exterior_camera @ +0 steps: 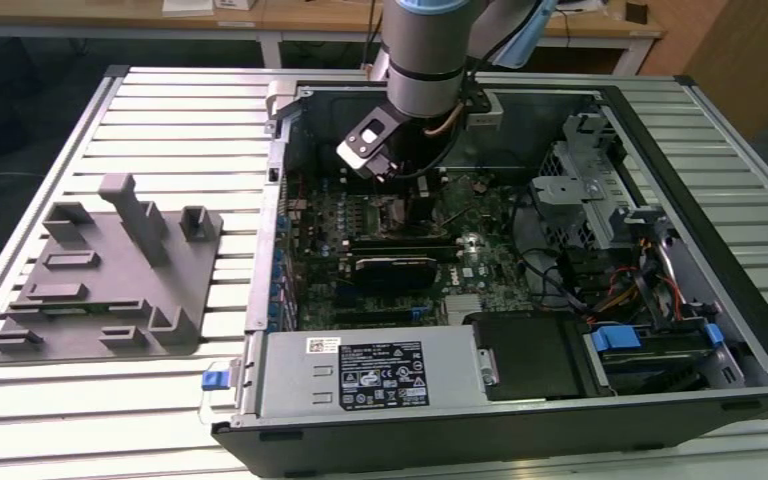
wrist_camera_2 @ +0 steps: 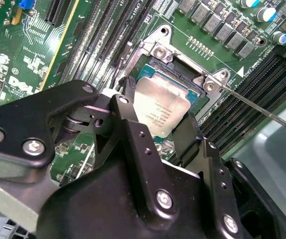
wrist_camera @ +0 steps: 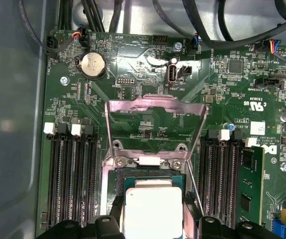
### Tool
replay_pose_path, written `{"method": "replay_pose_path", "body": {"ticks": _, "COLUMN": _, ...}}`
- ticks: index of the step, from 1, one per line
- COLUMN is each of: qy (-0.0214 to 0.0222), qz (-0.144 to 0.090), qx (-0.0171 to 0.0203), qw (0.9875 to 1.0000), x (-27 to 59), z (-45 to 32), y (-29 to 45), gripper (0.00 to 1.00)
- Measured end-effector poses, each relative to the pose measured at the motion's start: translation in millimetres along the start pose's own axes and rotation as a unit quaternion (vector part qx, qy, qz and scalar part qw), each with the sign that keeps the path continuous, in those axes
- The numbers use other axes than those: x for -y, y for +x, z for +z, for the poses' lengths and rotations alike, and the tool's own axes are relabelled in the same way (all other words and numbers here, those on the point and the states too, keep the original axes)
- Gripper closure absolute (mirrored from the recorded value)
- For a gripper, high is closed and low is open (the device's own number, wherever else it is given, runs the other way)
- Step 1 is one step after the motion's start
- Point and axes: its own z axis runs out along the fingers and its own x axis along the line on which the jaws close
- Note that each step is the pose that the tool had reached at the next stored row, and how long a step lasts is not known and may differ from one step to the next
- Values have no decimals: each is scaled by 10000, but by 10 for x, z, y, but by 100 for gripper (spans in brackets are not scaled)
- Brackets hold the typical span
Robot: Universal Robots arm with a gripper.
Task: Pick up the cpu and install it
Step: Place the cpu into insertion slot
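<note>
One cpu (wrist_camera_2: 161, 104) — clamped edge to edge in the tool (wrist_camera_2: 156, 111) — over the open socket (wrist_camera_2: 155, 63)

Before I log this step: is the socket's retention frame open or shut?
Open: the retention frame is swung back, leaving the cpu uncovered.

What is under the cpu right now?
The open socket: its dark rim and raised metal frame show around the cpu, which the gripper holds. The chip covers the socket's contact bed, so whether it is seated cannot be judged.
</note>
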Motion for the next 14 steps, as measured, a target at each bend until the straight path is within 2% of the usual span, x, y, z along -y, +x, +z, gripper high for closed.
{"method": "replay_pose_path", "body": {"ticks": 14, "qy": 3, "qz": 104, "qx": -14, "qw": 9999, "x": 0, "z": 65, "y": 30, "gripper": 45}}
